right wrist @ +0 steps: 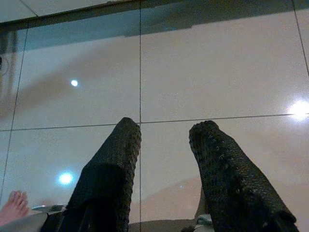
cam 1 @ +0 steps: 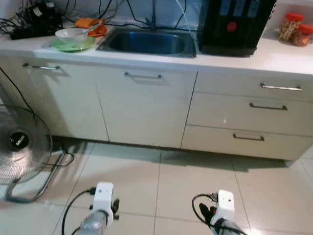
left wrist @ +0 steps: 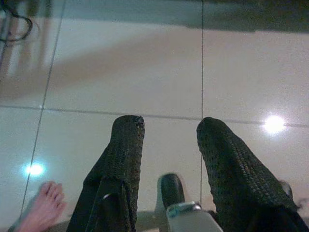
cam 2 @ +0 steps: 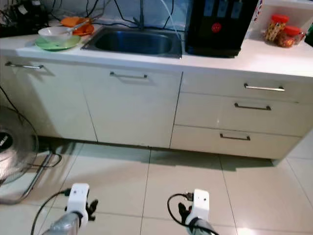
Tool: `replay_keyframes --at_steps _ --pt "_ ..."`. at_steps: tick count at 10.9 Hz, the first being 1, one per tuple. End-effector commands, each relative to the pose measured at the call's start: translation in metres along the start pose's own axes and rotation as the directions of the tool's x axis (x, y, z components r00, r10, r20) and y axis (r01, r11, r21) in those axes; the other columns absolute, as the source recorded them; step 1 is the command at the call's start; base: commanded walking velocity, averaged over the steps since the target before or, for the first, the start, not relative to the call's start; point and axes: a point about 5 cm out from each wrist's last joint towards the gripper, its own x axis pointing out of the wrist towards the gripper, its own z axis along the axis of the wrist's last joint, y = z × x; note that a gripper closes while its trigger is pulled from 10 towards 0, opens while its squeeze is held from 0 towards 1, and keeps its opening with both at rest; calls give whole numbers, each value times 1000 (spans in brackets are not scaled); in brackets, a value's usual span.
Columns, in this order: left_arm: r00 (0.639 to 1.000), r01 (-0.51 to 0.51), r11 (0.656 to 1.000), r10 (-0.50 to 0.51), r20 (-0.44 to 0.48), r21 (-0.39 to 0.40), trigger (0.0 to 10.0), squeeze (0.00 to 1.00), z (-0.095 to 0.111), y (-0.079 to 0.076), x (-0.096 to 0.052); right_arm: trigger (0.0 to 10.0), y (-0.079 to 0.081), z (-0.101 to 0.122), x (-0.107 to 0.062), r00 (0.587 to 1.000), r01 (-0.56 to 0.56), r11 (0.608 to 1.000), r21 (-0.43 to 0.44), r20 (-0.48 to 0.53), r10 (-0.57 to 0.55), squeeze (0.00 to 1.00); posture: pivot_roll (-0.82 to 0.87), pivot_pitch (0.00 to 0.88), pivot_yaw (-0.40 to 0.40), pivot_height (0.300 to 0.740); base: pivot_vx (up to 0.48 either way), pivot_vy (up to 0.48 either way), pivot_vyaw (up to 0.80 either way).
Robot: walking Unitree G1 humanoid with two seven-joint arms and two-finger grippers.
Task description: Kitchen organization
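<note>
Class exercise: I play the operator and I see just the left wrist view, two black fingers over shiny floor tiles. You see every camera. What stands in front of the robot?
Observer: A white kitchen counter with a steel sink set into it.
Operator: Any dishes to tidy?
Observer: Yes, a white bowl sits on a green plate to the left of the sink.
Operator: What about the other side?
Observer: A black appliance stands right of the sink, and two red-lidded jars beyond it.
Operator: And my right gripper?
Observer: The right gripper hangs open over bare tiles, as does the left gripper.
</note>
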Motion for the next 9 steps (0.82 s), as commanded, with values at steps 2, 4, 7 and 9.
replay_keyframes --at_steps 2,4,7,9 --pt "1000 5 1000 -5 -4 -4 10000 0 0 -4 1 10000 -5 3 0 1000 15 1000 3 6 -15 0 89 7 3 740 414 0 0" --pt "1000 -4 1000 4 -17 -5 10000 0 -3 -1 0 10000 -6 2 -1 1000 11 1000 -4 -2 -11 0 90 8 3 740 431 0 0" --pt "1000 -9 1000 9 -29 -5 10000 0 -6 0 0 10000 -6 3 -1 1000 6 1000 -20 -3 -6 0 89 7 3 740 426 0 0" --pt "999 -10 1000 10 -32 -7 10000 0 -6 1 -1 10000 -6 3 -1 1000 7 1000 -22 0 -7 0 88 6 3 740 420 0 400"
